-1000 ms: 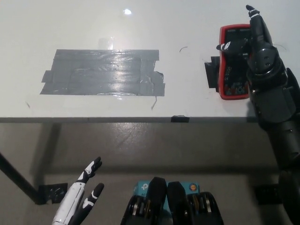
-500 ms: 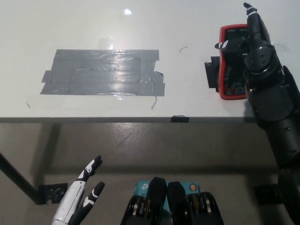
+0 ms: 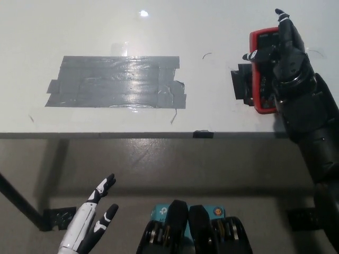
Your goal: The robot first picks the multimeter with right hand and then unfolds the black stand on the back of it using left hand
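Because the pick must come before the unfolding, the head view shows the black right hand (image 3: 283,55) placed over the red multimeter (image 3: 262,79), which lies flat on the white table (image 3: 222,21) directly beneath the palm. One fingertip shows past the meter's left edge and another extends beyond its far end, a spread suited to wrapping the body; whether the fingers have closed on it cannot be told, since the hand hides the contact. A black tape square (image 3: 241,84) sits just left of the hand, touching the meter. A grey tape patch (image 3: 116,82) lies well to the left. Near the lower left, the white left hand (image 3: 90,227) rests below table level, fingers apart and empty, presumably kept clear until the stand is reachable.
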`<action>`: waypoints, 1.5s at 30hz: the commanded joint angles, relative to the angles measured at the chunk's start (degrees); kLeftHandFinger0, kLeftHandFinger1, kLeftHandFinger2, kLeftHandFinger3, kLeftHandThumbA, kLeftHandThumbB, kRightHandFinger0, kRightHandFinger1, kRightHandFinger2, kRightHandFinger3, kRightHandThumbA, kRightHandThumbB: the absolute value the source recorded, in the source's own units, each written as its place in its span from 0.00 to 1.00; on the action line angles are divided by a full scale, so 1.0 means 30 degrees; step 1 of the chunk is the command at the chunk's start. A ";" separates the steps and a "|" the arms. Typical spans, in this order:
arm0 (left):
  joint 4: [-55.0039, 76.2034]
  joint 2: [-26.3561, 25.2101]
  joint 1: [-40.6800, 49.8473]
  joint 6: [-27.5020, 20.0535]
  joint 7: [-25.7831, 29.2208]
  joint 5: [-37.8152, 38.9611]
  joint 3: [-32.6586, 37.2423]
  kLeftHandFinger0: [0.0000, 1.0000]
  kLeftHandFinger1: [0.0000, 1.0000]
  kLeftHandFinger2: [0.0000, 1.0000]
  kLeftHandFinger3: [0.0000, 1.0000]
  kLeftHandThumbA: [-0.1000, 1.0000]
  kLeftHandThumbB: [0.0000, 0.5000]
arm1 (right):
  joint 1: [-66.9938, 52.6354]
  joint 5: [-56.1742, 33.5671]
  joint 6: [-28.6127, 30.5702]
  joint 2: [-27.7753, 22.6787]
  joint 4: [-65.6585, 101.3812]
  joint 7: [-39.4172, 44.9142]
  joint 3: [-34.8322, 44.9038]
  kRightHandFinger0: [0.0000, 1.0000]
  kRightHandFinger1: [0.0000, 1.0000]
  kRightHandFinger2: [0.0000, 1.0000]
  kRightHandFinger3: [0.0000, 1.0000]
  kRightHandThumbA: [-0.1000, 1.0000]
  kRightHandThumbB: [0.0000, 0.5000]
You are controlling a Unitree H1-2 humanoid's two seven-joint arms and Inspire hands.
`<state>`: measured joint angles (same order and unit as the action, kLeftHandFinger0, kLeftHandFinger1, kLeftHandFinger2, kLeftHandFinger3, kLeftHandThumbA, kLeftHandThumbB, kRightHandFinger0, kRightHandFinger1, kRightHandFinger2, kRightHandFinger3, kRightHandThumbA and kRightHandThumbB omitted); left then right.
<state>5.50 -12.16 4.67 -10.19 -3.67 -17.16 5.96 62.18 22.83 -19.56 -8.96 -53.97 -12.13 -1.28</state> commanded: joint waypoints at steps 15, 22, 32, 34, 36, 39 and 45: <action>0.0537 -0.0342 -0.0483 -0.0053 -0.0158 0.0085 -0.0136 1.00 1.00 1.00 1.00 1.00 0.37 | 0.1342 -0.2681 0.7866 0.1409 -0.2652 -0.8823 0.4037 0.00 0.00 0.43 0.54 0.00 0.44; 0.0545 -0.0392 -0.0719 0.0078 -0.0202 0.0167 -0.0191 1.00 1.00 1.00 1.00 1.00 0.38 | 0.1637 -0.4746 0.8992 0.1778 -0.2131 -0.8254 0.5916 0.09 0.08 0.50 0.62 0.00 0.40; 0.0504 -0.0369 -0.0737 0.0096 -0.0170 0.0111 -0.0162 1.00 1.00 1.00 1.00 1.00 0.37 | 0.1516 -1.0362 0.9073 0.2535 0.0727 -0.4795 0.9623 0.00 0.20 0.72 0.77 0.00 0.27; 0.0551 -0.0383 -0.0762 0.0136 -0.0177 0.0103 -0.0174 1.00 1.00 1.00 1.00 1.00 0.38 | 0.1588 -1.2724 0.8191 0.2910 0.1983 -0.3658 1.1095 0.00 0.24 0.72 0.76 0.00 0.26; 0.0551 -0.0383 -0.0762 0.0137 -0.0176 0.0103 -0.0173 1.00 1.00 1.00 1.00 1.00 0.38 | 0.1580 -1.2725 0.8129 0.2939 0.2047 -0.3584 1.1191 0.00 0.26 0.72 0.76 0.00 0.26; 0.0595 -0.0371 -0.0785 0.0167 -0.0208 0.0233 -0.0202 1.00 1.00 1.00 1.00 1.00 0.38 | 0.1720 -1.8754 0.4384 0.3779 0.5453 -0.1988 1.4413 0.00 0.15 0.59 0.90 0.00 0.19; 0.0751 -0.0092 -0.0905 -0.0244 -0.0092 0.0910 -0.0323 1.00 1.00 1.00 1.00 1.00 0.39 | 0.1237 -2.2060 0.0504 0.4408 0.8183 -0.1555 1.5456 0.00 0.17 0.61 1.00 0.00 0.13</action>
<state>5.47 -12.17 2.73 -9.59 -3.68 -17.00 5.84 58.21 -9.92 -3.17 1.31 -50.45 -28.40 35.07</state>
